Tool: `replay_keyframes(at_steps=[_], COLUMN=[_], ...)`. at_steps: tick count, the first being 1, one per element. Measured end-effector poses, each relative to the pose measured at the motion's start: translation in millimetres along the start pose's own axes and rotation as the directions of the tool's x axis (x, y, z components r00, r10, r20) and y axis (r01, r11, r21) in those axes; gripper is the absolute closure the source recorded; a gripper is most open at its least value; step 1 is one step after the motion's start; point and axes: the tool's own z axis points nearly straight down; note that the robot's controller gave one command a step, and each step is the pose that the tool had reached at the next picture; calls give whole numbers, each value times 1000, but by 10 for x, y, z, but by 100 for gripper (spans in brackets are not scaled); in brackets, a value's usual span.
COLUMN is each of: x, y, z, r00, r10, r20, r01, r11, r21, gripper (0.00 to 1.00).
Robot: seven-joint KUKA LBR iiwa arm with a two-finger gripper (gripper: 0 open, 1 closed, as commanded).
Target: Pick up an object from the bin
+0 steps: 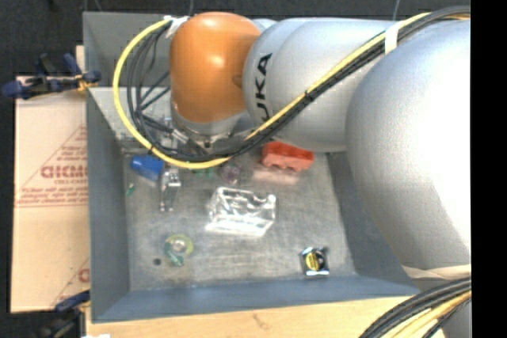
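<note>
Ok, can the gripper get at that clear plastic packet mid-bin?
Probably yes. The clear plastic packet lies flat on bare floor, nothing on top; the gripper hangs just beyond it toward the far wall, and the red block lies apart from it.

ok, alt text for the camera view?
A silver KUKA arm with an orange wrist cover reaches from the right into a grey metal bin, over its upper left part. On its floor lie a small blue piece, a red block, a clear plastic packet, a greenish ring and a small yellow-and-black item.
</note>
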Motion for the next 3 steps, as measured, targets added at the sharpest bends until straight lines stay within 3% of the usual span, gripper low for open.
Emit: replay_keyframes(at_steps=[1, 2, 3], x=[-573, -576, -360], y=[252, 253, 153], z=[991, 957, -325], r00=[998, 998, 996], r10=[-66, -62, -86], r20=[8, 10, 18], r01=[66, 62, 86], r11=[998, 998, 996], r21=[0, -2, -1], gripper=[0, 100, 100])
